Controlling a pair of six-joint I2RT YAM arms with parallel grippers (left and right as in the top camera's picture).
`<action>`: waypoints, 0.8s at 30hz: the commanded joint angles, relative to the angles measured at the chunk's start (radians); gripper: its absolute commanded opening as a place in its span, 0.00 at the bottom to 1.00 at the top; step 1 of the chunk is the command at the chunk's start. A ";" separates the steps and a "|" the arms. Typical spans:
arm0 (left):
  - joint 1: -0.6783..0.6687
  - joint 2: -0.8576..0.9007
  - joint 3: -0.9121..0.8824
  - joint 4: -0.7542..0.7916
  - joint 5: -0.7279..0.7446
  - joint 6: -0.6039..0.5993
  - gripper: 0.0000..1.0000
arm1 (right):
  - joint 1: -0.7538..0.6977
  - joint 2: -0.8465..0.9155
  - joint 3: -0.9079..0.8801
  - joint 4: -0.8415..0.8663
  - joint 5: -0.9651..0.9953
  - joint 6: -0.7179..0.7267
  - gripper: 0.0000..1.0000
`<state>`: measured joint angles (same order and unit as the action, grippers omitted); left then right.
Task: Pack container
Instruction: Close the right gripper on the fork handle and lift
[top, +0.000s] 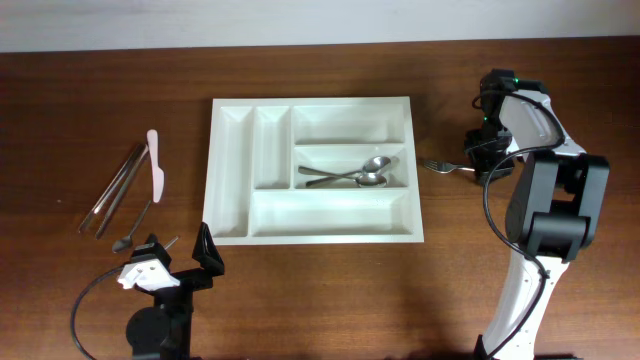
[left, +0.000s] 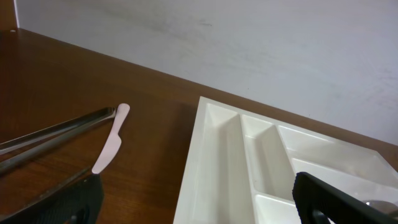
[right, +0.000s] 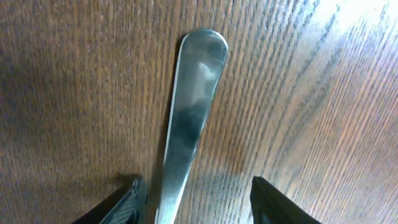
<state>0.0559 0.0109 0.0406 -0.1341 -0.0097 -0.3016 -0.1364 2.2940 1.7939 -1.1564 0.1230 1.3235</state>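
Two spoons (top: 372, 180) packed; your right hand (right: 199, 186) straddles another utensil (right: 189, 106).
Fingers (right: 273, 202) apart, handle between them, lined up for clamping.

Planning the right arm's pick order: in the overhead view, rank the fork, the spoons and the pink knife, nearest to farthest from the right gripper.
1. Fork, on the table just right of the tray, at the right gripper.
2. Spoons, inside the tray, in its middle long compartment.
3. Pink knife, on the table left of the tray, the far side.
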 joint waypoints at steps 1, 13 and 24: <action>0.006 -0.006 -0.007 0.002 0.014 0.019 0.99 | -0.001 0.018 -0.011 0.002 0.000 -0.008 0.55; 0.006 -0.006 -0.007 0.002 0.014 0.019 0.99 | 0.080 0.018 -0.011 0.084 -0.093 -0.007 0.65; 0.006 -0.006 -0.007 0.002 0.014 0.019 0.99 | 0.121 0.019 -0.011 0.089 -0.093 0.019 0.58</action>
<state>0.0559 0.0109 0.0406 -0.1341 -0.0093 -0.3016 -0.0101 2.2944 1.7939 -1.0550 0.0284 1.3319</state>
